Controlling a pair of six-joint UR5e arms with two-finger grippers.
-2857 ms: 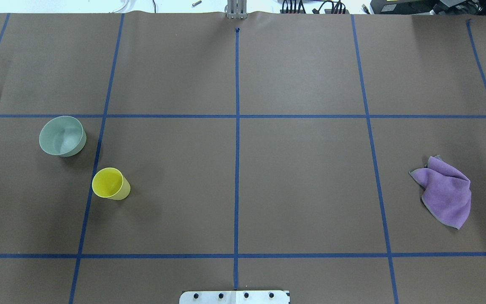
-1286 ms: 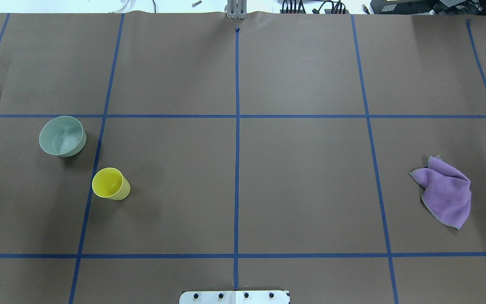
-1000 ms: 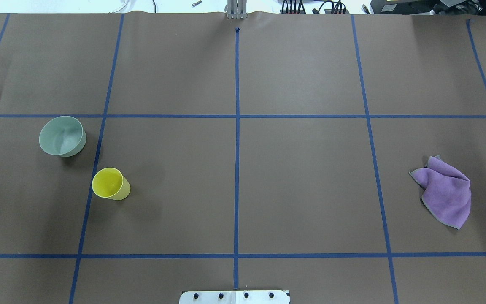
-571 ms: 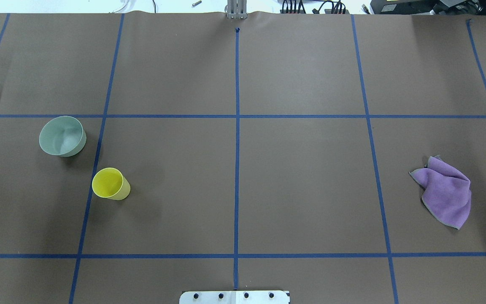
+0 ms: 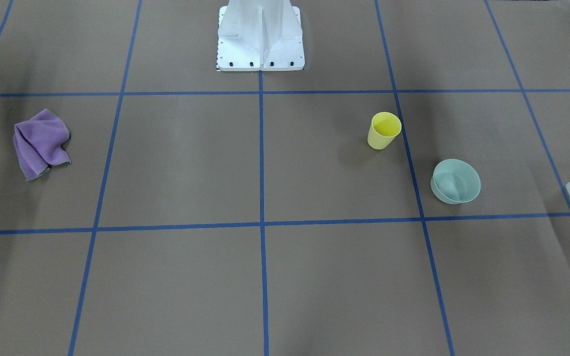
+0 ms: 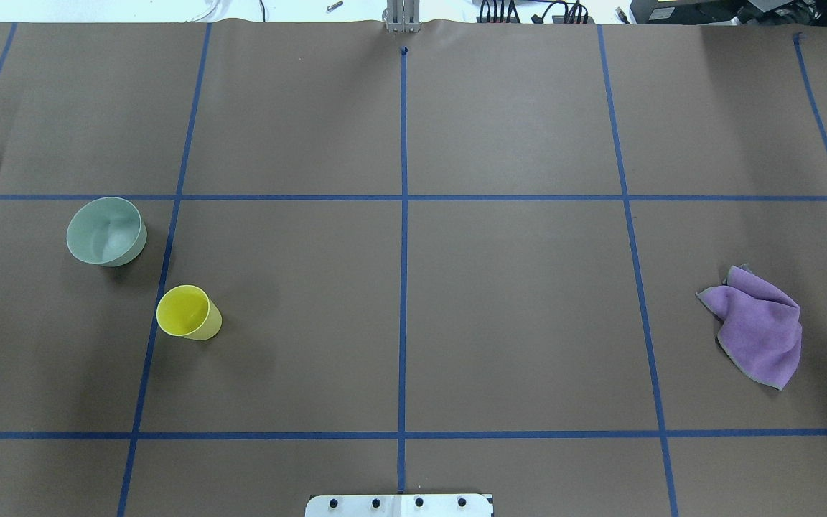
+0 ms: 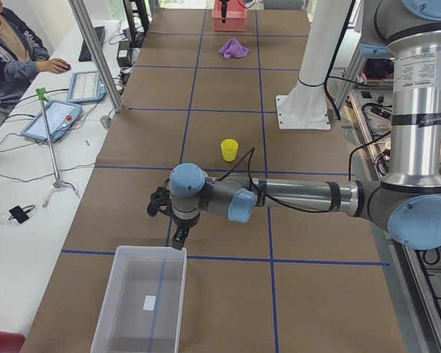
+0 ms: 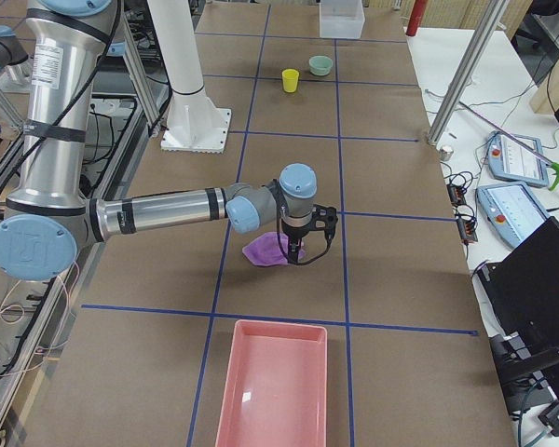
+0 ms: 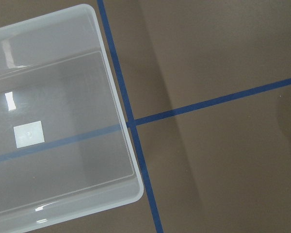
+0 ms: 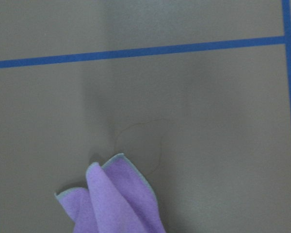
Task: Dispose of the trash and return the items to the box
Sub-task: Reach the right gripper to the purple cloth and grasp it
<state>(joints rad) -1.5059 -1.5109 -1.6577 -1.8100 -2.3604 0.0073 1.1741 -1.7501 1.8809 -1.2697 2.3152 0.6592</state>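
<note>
The box (image 7: 143,283), one only, stood at the counter's (image 6: 514,309) left end, near the left end effector (image 7: 178,241). The right end effector (image 8: 296,253) hung over one purple cloth (image 6: 758,327). Whether either was clenched I could not tell. One yellow cup (image 6: 187,312), one green bowl (image 6: 105,231) and one pink tray (image 8: 273,382) were there. Blue tape (image 6: 403,215) crossed the brown counter, and one operator (image 7: 7,51) sat beside it.

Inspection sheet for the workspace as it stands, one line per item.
Surface: table covered in brown paper with a blue tape grid.
Job's things: box holds no items, at the left end; yellow cup and green bowl upright; purple cloth crumpled; pink bin at the right end.
Clutter: nothing seen.
Grippers: left gripper by the box's end, right gripper over the purple cloth; open or shut, cannot tell.
Cables: black cables beyond the far edge.
Surroundings: operator, tablets on a side desk.
</note>
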